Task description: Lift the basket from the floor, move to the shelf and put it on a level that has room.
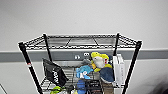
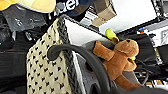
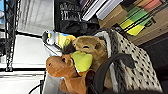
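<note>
Up close, finger state cannot be told at either wrist. Cream-white woven basket (image 2: 47, 75) with dark loop handle (image 2: 82, 60) holds a brown plush bear (image 2: 120, 60), beside the black wire shelf (image 1: 80, 42), whose lower tiers are crowded with toys.

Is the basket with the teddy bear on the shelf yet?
Not yet, it seems. The cream woven basket with the brown teddy bear shows up close by both wrists, apparently off the floor. The black wire shelf is right ahead; its top tier looks bare. Placing it remains.
</note>
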`<state>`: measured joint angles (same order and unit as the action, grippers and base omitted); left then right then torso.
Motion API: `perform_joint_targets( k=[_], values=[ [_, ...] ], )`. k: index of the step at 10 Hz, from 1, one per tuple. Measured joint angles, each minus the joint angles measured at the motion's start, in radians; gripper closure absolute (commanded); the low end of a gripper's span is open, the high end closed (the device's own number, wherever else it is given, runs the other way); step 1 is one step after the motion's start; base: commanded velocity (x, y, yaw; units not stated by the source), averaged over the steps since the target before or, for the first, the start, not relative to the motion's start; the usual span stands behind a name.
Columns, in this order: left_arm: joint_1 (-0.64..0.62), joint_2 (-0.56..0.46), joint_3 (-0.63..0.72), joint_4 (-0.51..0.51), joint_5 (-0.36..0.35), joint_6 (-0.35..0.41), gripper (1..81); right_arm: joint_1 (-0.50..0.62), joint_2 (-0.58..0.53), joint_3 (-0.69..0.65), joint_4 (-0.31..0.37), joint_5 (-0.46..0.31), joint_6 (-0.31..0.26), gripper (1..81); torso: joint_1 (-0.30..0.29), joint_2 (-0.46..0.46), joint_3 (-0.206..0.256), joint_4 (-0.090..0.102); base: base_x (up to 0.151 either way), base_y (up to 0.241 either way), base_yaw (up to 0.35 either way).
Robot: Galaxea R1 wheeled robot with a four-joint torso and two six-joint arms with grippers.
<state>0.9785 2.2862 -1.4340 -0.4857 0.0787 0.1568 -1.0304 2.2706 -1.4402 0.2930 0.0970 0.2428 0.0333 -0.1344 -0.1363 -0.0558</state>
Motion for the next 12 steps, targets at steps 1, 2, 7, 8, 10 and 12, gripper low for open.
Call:
perform_joint_targets(
  k=[1, 2, 7, 8, 10, 12],
  values=[
    [-0.003, -0.001, 0.000, 0.000, -0.003, 0.002, 81.1, 0.006, 0.002, 0.000, 0.000, 0.010, 0.000, 81.1, 0.000, 0.000, 0.000, 0.000, 0.000, 0.000, 0.000],
    [-0.001, -0.001, 0.000, 0.000, -0.003, 0.004, 81.1, 0.000, 0.001, 0.000, 0.000, 0.007, -0.002, 81.1, -0.001, 0.000, 0.000, 0.000, 0.000, 0.000, 0.000],
    [-0.006, -0.061, 0.091, 0.002, 0.005, 0.003, 81.1, 0.005, -0.026, 0.058, 0.000, 0.000, 0.001, 81.1, -0.002, -0.001, 0.000, 0.000, 0.000, 0.000, 0.000],
    [-0.021, -0.085, 0.129, 0.003, 0.004, 0.003, 81.1, 0.014, -0.048, 0.096, 0.000, 0.000, 0.001, 81.1, -0.002, -0.001, 0.000, 0.000, 0.000, 0.000, 0.000],
    [-0.044, -0.126, 0.200, 0.004, 0.008, 0.003, 81.1, 0.039, -0.101, 0.190, 0.000, 0.000, 0.001, 81.1, -0.002, -0.001, 0.000, 0.000, 0.000, 0.000, 0.000],
    [-0.075, -0.152, 0.251, 0.006, 0.008, 0.003, 81.1, 0.067, -0.150, 0.265, 0.000, 0.000, 0.002, 81.1, -0.002, -0.001, 0.000, 0.000, 0.000, 0.000, 0.000]
  ],
)
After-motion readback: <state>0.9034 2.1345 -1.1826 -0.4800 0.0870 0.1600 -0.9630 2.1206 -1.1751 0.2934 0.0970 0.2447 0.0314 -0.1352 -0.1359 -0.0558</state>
